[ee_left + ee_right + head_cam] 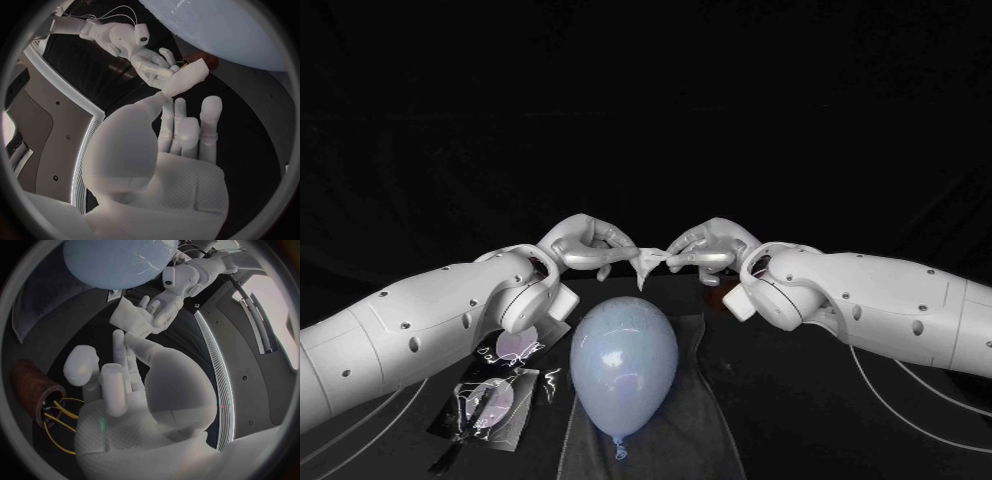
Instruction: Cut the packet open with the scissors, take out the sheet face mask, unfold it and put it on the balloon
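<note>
A small folded white sheet mask (648, 262) hangs between my two hands above the far end of the balloon. My left hand (589, 245) pinches its left edge and my right hand (708, 248) pinches its right edge. The pale blue balloon (625, 365) lies on a dark mat (711, 420), knot toward me. In the left wrist view the mask (187, 77) sits between my left thumb and the right hand (150, 62), under the balloon (219, 30). In the right wrist view the mask (131, 320) is held against the left hand (165, 300), beside the balloon (119, 262). The opened shiny packet (495, 400) lies left of the balloon.
A brown cup (31, 385) with yellow loops inside stands by my right wrist; it shows as a brown edge (715, 300) under the right arm. Thin cables (920, 385) run over the table at the right. A torn packet piece (516, 345) lies under the left wrist.
</note>
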Motion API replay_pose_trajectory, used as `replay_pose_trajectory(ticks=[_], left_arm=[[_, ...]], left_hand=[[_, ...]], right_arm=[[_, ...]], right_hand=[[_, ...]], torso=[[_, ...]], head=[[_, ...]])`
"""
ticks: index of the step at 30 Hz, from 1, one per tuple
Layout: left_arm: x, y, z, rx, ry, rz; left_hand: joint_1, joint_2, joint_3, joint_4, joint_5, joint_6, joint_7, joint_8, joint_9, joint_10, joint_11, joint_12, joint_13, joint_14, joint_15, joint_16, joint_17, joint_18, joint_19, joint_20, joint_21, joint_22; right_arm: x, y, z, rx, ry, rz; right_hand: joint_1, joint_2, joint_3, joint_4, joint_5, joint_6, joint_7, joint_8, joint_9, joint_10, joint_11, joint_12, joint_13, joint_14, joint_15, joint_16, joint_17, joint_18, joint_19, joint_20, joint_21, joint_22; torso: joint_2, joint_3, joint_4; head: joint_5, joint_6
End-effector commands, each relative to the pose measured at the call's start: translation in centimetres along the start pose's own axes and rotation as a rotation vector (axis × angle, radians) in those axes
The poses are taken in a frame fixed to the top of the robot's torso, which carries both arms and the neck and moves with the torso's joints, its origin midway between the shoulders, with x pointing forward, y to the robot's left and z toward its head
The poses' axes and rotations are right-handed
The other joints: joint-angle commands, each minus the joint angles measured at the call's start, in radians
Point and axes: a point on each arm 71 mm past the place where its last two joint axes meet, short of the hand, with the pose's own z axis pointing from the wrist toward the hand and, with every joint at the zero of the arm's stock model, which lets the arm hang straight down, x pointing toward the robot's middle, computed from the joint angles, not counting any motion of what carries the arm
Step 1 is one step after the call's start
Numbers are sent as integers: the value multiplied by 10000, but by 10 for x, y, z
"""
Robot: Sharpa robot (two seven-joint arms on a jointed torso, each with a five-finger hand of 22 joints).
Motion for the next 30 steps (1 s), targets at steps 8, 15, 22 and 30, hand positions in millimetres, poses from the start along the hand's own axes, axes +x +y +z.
replay_pose_trajectory(ticks=[8,15,22,30], left_arm=[[-2,-1,1,-92,-225,-69],[-2,-2,2,-103,-219,-8],[-3,-2,4,-92,-265,115],[-7,-2,8,-16,-340,482]], left_hand=[[-69,-9,-13,55,7,38,-80,51,121,110,-38,65,16,165,-30,90,178,-48,181,-2,156,152],[31,-1,35,39,7,26,-45,48,109,112,-67,45,2,185,-57,106,200,-48,197,-21,178,173],[92,-3,69,24,7,21,-10,50,103,113,-80,31,-8,196,-70,113,217,-51,209,-34,195,193],[129,-3,93,15,6,21,17,53,100,118,-90,23,-14,187,-79,114,196,-54,222,-43,210,213]], right_arm=[[-1,5,3,135,534,-1168],[-2,12,6,69,798,-1871],[-9,28,13,-116,1144,-3611],[-24,51,23,-419,1049,-6099]], right_hand=[[-16,78,71,-9,22,90,4,69,12,271,-177,61,18,442,-81,64,33,102,66,8,69,26],[-28,65,93,-20,22,94,-1,83,21,278,-181,64,27,449,-84,75,63,97,80,6,95,43],[-44,39,133,-47,22,103,-13,108,35,287,-190,69,41,466,-91,101,135,73,138,1,208,118],[-95,-12,184,-74,22,133,-40,154,59,320,-210,82,69,504,-105,164,304,35,230,-8,385,236]], torso=[[3,4,0],[6,3,-2],[0,0,-4],[7,-13,-2]], head=[[-3,-13],[-13,-16],[-27,-25],[-81,-2]])
